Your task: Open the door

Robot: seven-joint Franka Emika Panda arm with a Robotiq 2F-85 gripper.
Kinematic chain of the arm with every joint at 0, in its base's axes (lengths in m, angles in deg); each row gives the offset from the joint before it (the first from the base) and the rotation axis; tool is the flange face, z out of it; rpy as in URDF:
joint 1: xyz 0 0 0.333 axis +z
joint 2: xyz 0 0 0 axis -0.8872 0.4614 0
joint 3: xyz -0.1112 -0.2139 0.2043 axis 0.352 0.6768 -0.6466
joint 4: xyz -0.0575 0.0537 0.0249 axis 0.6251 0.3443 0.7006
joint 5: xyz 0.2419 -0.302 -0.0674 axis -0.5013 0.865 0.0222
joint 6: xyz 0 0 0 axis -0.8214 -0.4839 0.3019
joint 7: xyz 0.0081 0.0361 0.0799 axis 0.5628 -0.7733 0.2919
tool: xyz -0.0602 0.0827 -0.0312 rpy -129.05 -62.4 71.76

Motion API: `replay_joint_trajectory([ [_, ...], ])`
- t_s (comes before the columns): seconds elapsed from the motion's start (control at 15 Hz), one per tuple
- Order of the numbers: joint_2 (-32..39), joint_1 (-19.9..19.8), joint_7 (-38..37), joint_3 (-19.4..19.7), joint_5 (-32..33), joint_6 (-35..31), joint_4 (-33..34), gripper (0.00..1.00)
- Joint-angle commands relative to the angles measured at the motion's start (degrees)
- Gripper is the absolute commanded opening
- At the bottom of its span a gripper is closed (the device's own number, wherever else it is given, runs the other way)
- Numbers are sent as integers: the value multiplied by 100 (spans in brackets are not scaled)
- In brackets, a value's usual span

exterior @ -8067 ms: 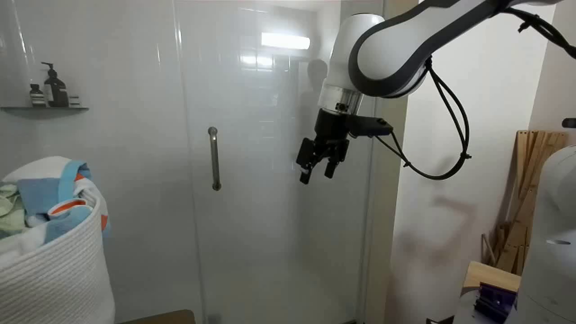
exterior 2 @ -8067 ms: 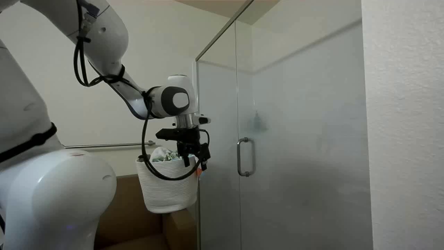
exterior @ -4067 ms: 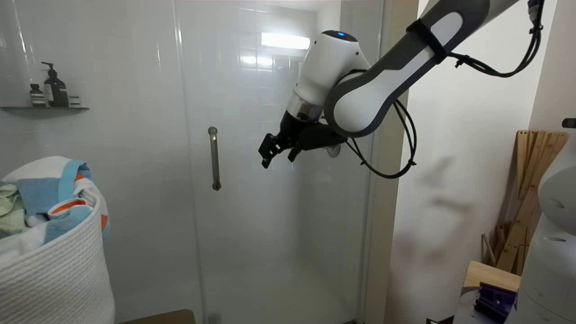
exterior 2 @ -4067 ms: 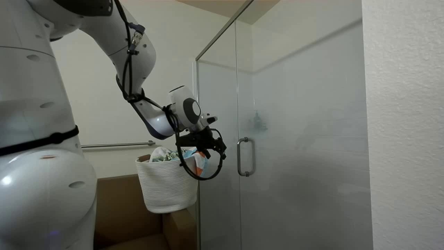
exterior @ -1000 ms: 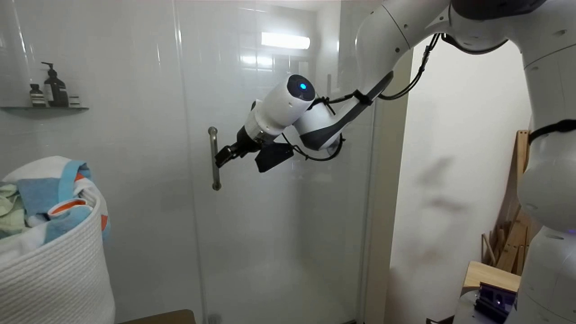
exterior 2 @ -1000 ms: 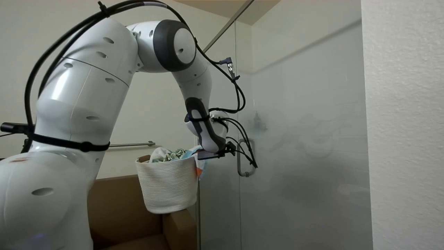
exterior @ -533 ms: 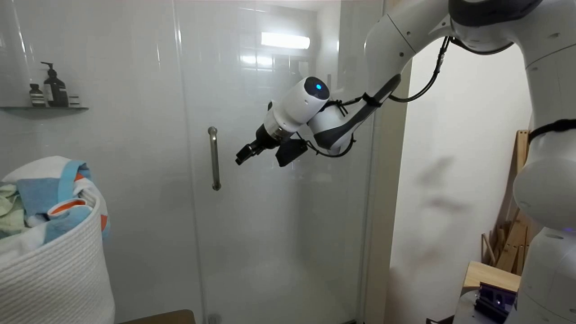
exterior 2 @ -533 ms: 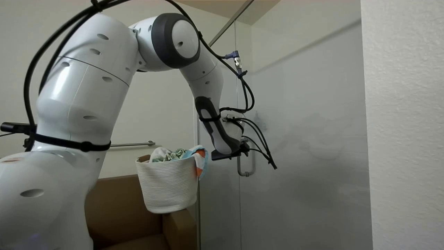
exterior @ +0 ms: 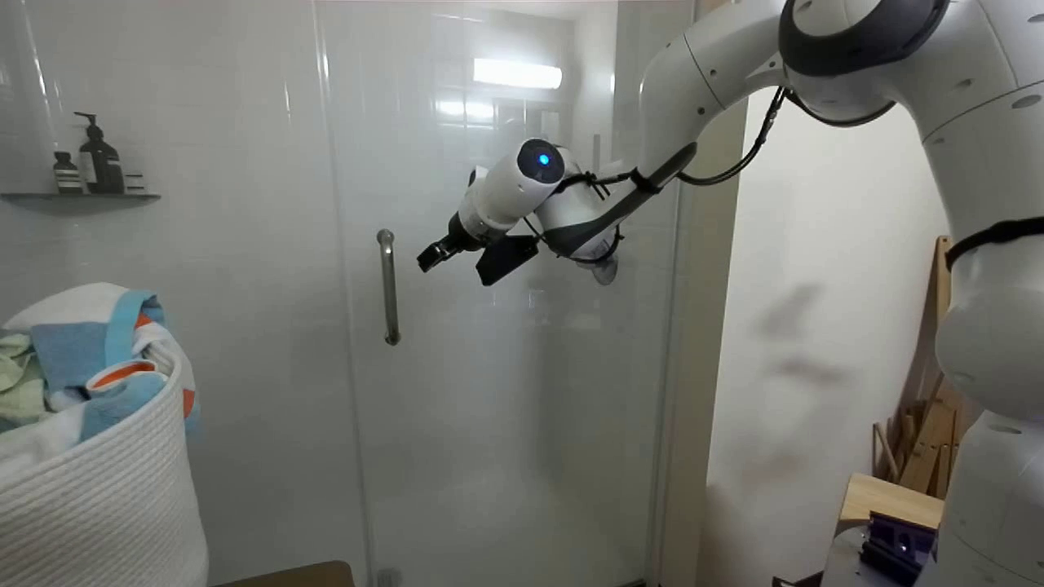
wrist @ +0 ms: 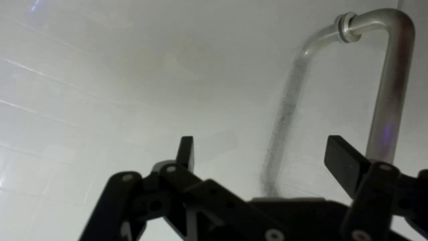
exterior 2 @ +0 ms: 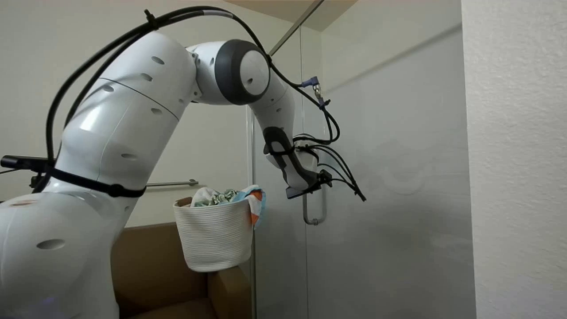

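I held my tool (wrist: 260, 154), jaws spread wide, near the handle (wrist: 392, 90), whose bar ran behind one finger (wrist: 347, 165) in the wrist view; the glass door (exterior: 506, 408) stood closed.

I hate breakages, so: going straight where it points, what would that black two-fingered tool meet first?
Probably the clear glass door: in the wrist view, the open tool aims beside the silver metal bar handle. Depth is unclear; it might brush the handle first.
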Motion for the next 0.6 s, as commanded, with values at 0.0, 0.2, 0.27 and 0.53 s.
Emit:
replay_joint_trajectory([
  [0.0,812,105,191,18,-144,-140,639,100],
  [0.2,1365,64,470,-19,-608,-625,900,100],
  [0.27,1496,65,624,-20,-827,-730,955,100],
  [0.53,1891,39,1499,-115,-1766,-925,1052,100],
])
